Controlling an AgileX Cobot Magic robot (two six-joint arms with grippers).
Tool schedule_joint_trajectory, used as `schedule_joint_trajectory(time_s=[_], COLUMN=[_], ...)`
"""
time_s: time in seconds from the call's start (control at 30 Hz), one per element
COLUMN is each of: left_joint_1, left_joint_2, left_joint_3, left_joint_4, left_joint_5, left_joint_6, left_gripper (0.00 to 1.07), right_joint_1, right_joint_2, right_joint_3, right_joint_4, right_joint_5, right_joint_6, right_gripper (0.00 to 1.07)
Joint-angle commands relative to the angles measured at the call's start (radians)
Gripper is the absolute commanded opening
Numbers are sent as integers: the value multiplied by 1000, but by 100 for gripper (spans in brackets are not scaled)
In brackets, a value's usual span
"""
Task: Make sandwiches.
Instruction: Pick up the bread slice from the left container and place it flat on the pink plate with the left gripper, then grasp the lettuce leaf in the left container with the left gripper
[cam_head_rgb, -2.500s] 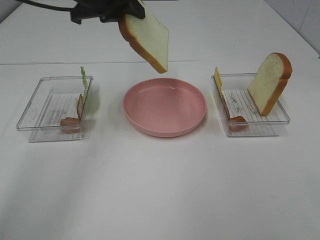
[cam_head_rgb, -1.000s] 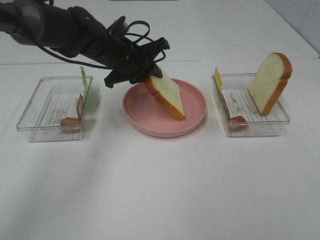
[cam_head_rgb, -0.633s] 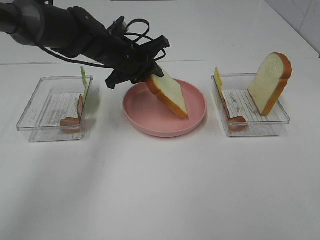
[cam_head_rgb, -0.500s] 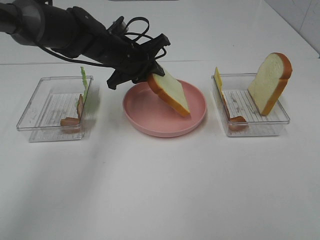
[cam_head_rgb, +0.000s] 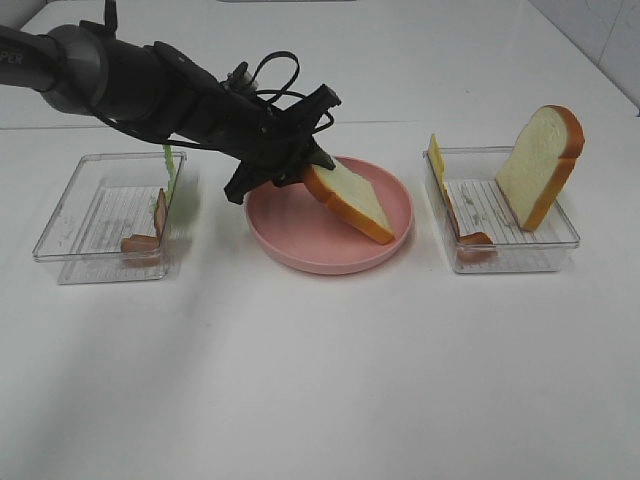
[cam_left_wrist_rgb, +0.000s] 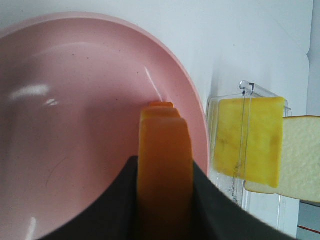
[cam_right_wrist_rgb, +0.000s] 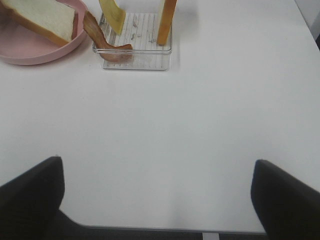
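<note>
So the left gripper (cam_head_rgb: 308, 178) is clamped on one crust end of a bread slice (cam_head_rgb: 352, 200), holding it tilted over the pink plate (cam_head_rgb: 290, 235) in the middle of the white counter (cam_head_rgb: 320, 380). The gripped end is up and the far end is down inside the plate near its right rim, and it looks like it's touching there. From the left wrist view you see the orange-brown crust edge-on, with the dark fingers (cam_left_wrist_rgb: 120, 200) pressed on both sides of it. Left of the plate there's the left tray (cam_head_rgb: 70, 235), with a lettuce leaf (cam_head_rgb: 168, 165) standing against its right wall and a bacon strip (cam_head_rgb: 150, 232) leaning in the corner just below it. On the other side, the right tray (cam_head_rgb: 560, 238) has a cheese slice (cam_head_rgb: 436, 158) propped at its left wall, a second bacon strip (cam_head_rgb: 468, 236) curled at its front left, and a second bread slice (cam_head_rgb: 540, 165) standing upright, leaning toward its back right. The right gripper (cam_right_wrist_rgb: 157, 170) hangs over bare counter well in front of the right tray, jaws spread wide with nothing between them.
</note>
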Motion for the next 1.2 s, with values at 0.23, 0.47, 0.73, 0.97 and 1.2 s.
schedule_joint_trajectory(time_s=[0.23,0.47,0.73,0.97,1.2], left_joint_1=[-5,-3,-2,-5,-10], left_joint_2=[-1,-1,-1,0,0], left_joint_3=[-5,-12,-79,-205,-347], left_joint_4=[-15,-9,164,610,895], left_joint_5=[49,106,161,251,418], left_joint_6=[52,93,-37,-381,-511], left_gripper=[73,98,98,96,96], right_joint_1=[-3,-3,-3,-3,-3], right_joint_2=[-34,-34,-34,-34,-34], right_joint_3=[1,1,1,1,1], right_joint_4=[2,2,2,2,2], right_joint_5=[-4,-4,-4,-4,-4], right_joint_6=[4,4,4,4,4], right_gripper=[99,99,99,99,99])
